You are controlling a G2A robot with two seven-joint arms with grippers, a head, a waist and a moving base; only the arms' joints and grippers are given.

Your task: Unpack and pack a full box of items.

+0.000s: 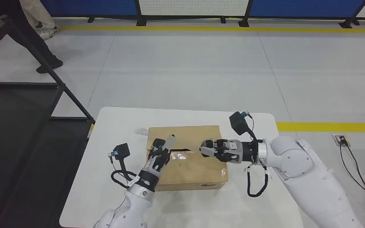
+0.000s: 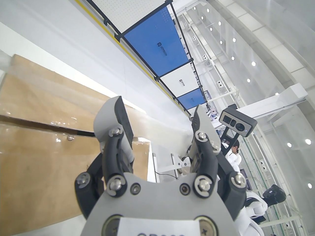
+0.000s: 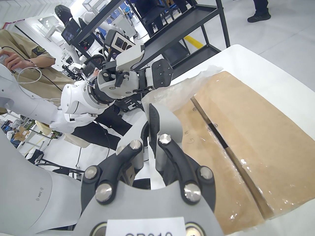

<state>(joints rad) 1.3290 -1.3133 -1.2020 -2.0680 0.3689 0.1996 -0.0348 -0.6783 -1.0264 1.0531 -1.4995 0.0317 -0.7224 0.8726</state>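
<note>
A brown cardboard box (image 1: 188, 171) lies closed on the white table (image 1: 108, 176), with a centre seam under clear tape. A strip of that clear tape (image 3: 177, 92) is lifted off the seam toward the box's left end. My right gripper (image 3: 149, 121) is over the middle of the box (image 3: 246, 128), shut on the strip's end. My left gripper (image 2: 160, 121) hovers open above the box (image 2: 37, 173) near its left end, nothing between its fingers. In the top view the left gripper (image 1: 164, 146) and the right gripper (image 1: 205, 150) face each other over the seam.
A black metal rack (image 1: 34, 102) stands off the table's left side, also in the right wrist view (image 3: 196, 15). Bare table surrounds the box on all sides. People stand on the floor beyond the rack.
</note>
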